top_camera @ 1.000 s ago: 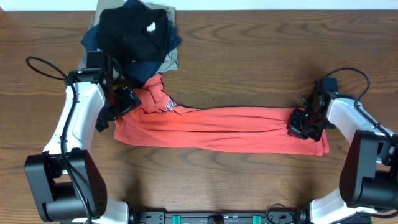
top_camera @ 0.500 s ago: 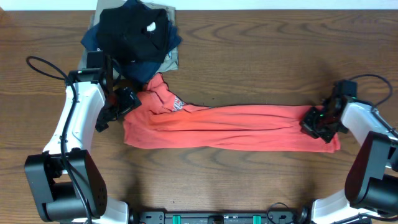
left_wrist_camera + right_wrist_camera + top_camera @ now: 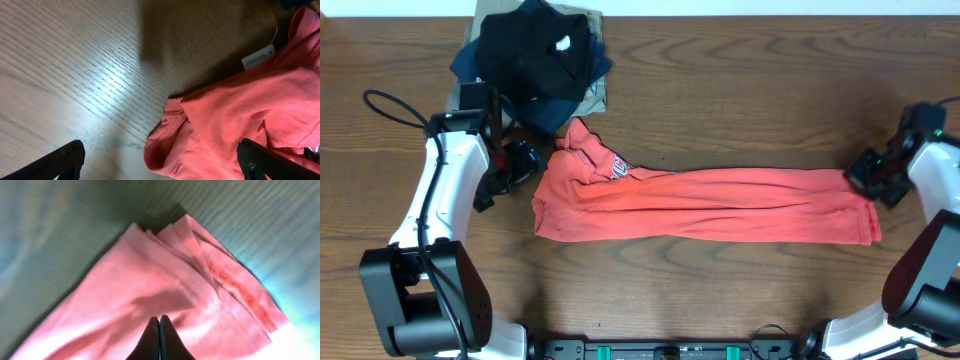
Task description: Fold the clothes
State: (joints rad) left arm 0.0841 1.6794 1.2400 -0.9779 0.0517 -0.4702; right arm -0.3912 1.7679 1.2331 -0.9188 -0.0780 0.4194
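The T-shirt (image 3: pixel 720 205) lies free at its 3 o'clock end below the closed, empty right end effector (image 3: pixel 869 186); the left end effector (image 3: pixel 520 165) is spread at 9 o'clock.

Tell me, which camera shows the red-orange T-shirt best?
The overhead view: the whole T-shirt lies as one long band across the table. The left wrist view shows only one bunched end with a white tag; the right wrist view shows only the other end's layered corner, lying free below the right gripper.

Red-orange T-shirt (image 3: pixel 710 205), folded into a long narrow band, stretched flat across the wooden worktop (image 3: pixel 740 90), left end bunched, white lettering showing there
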